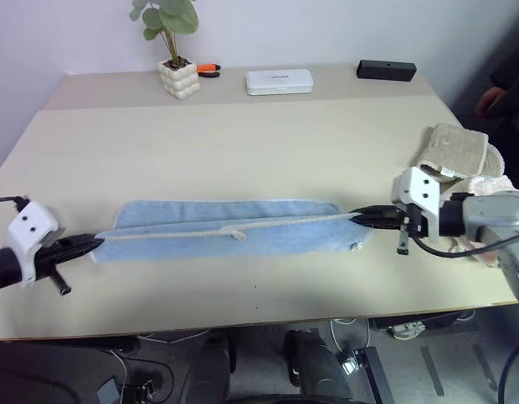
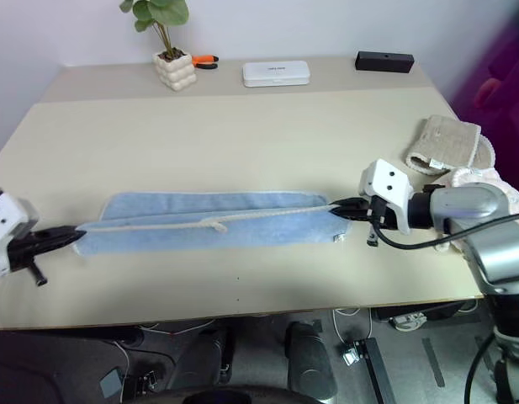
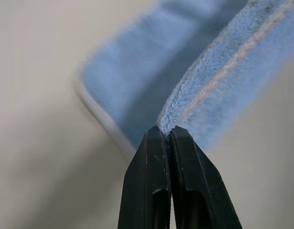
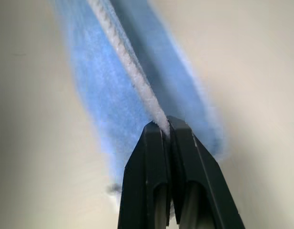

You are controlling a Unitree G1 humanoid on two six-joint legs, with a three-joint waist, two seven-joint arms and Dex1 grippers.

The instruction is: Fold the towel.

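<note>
The light blue towel (image 1: 225,227) lies stretched in a long, narrow band across the near part of the table, its whitish edging running along the top like a taut line. At the band's left end my left gripper (image 1: 95,244) is shut on the towel's edge, and the left wrist view shows the fluffy edge (image 3: 194,95) pinched at the black fingertips. At the right end my right gripper (image 1: 357,217) is shut on the other corner, with the white edging (image 4: 132,71) running into its tips. A small white tag (image 1: 357,247) hangs at the right end.
A beige ribbed cloth (image 1: 455,150) and a pale fluffy cloth (image 1: 488,187) lie at the table's right edge. At the back stand a potted plant (image 1: 177,71), an orange tool (image 1: 209,69), a white box (image 1: 279,82) and a black box (image 1: 385,70). The near table edge runs well below the towel.
</note>
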